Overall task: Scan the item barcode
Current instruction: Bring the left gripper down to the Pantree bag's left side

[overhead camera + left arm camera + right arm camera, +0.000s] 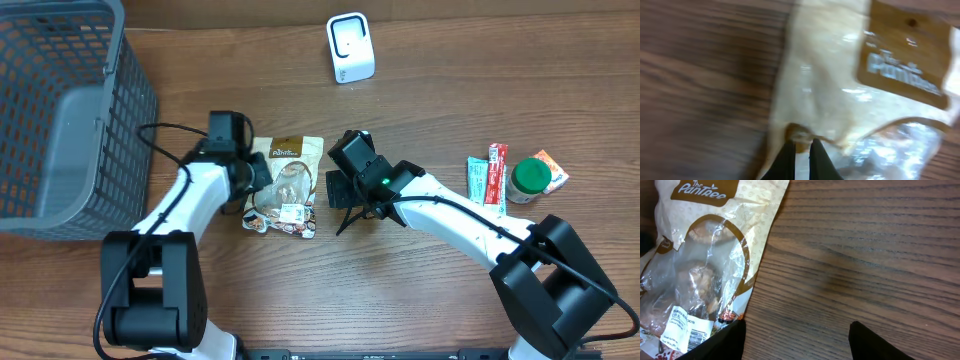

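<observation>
Left gripper (801,152) pinching snack bag (840,85) edge, right gripper (797,325) spread alongside

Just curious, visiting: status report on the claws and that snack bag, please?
Left claw shut on cream-and-clear plastic snack bag edge. Right claw open, empty, beside bag. Nothing else covering it.

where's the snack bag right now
In the overhead view the snack bag lies on the table with the left gripper shut on its left edge and the open right gripper beside its right edge.
</observation>
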### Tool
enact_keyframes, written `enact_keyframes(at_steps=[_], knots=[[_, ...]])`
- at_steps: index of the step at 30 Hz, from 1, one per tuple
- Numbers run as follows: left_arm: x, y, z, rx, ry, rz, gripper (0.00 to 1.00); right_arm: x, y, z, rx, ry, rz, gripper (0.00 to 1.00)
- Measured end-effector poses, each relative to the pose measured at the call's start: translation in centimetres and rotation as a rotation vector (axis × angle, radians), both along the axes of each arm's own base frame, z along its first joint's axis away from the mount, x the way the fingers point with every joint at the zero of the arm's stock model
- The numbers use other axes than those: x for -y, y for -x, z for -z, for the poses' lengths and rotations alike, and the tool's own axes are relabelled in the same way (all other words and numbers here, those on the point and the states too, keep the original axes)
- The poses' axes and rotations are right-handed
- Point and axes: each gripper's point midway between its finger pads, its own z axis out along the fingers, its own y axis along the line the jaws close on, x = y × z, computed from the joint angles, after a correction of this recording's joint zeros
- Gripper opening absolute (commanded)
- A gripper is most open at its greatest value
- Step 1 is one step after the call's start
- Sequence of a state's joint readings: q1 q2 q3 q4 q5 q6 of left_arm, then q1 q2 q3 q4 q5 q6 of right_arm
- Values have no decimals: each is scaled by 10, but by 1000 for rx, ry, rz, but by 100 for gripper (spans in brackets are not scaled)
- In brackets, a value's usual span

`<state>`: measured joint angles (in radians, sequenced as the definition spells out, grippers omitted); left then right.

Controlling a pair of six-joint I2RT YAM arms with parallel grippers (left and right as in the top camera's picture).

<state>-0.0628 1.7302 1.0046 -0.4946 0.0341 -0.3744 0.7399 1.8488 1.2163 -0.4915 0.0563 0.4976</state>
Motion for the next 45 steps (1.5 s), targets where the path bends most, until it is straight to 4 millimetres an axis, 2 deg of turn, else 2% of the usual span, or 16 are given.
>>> enact_keyframes(at_steps=[10,15,20,26,32,36,39,41,43,45], knots=[[62,6,2,32,1,226,4,4,0,2,-10,9,9,67],[73,12,3,24,1,326,4,25,-10,4,-38,13,86,67],[84,27,5,-14,43,460,4,47,-20,7,-69,8,152,67],[97,43,6,-48,101,576,4,67,-26,10,-116,-7,201,70],[117,63,4,-84,151,699,4,98,-27,16,-179,13,271,71],[133,71,-11,-117,197,750,4,118,-29,18,-206,27,315,72],[139,59,-33,-104,183,741,4,127,-30,19,-217,32,338,73],[137,48,-48,-97,153,698,4,129,-30,20,-222,35,341,76],[129,41,-59,-106,114,630,9,128,-29,20,-225,33,337,77],[115,38,-64,-132,63,547,22,125,-28,19,-231,24,328,77]])
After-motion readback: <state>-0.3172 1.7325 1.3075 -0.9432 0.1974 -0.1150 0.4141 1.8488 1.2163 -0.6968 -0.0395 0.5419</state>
